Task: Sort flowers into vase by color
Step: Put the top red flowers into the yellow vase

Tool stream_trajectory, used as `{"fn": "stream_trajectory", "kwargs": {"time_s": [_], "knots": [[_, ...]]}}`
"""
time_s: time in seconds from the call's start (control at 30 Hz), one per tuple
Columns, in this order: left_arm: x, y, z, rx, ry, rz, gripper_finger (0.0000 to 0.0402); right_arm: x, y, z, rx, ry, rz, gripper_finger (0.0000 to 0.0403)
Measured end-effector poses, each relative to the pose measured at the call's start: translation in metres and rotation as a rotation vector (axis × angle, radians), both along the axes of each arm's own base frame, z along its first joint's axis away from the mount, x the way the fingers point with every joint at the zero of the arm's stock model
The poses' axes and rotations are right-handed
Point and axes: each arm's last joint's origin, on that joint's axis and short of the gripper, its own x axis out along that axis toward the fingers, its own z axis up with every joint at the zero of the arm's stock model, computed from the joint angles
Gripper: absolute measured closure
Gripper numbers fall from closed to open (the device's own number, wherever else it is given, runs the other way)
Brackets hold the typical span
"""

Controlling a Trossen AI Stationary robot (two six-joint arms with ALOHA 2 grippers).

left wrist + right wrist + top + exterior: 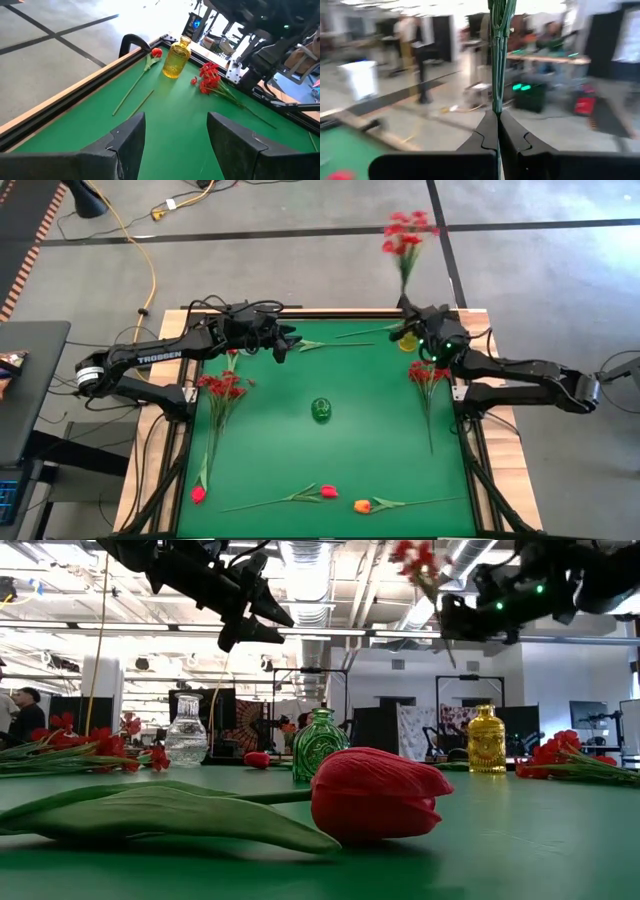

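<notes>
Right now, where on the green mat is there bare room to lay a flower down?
Bare mat lies between the green vase and the right red spray, and between the vase and the front tulips. Crowded: the left edge by the left red spray and the far edge around the yellow vase.

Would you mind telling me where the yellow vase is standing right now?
In the high view the yellow vase stands near the table's far right corner, partly hidden under the right gripper, with a bunch of red flowers lying on the mat beside it.
</notes>
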Motion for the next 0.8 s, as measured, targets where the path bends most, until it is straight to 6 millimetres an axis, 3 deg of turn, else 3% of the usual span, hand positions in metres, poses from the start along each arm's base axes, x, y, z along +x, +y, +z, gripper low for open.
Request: {"fn": "stream_trajectory", "kwargs": {"time_s": [0.17,0.33,0.67,0.8], "knots": [[0.0,0.0,0.0,0.014,0.006,0.014,0.0201,0.023,0.019,-0.013,0.23,0.12,0.186,0.038],[0.0,0.001,0.0,0.04,0.017,0.011,0.0201,0.035,0.038,-0.045,0.506,0.225,0.27,0.038],[0.0,0.0,0.0,0.058,0.024,-0.003,0.0201,0.052,0.062,-0.116,0.923,0.455,0.283,0.0379],[0.0,0.0,0.0,0.057,0.023,-0.019,0.0201,0.057,0.068,-0.13,1.034,0.466,0.251,0.0374]]}}
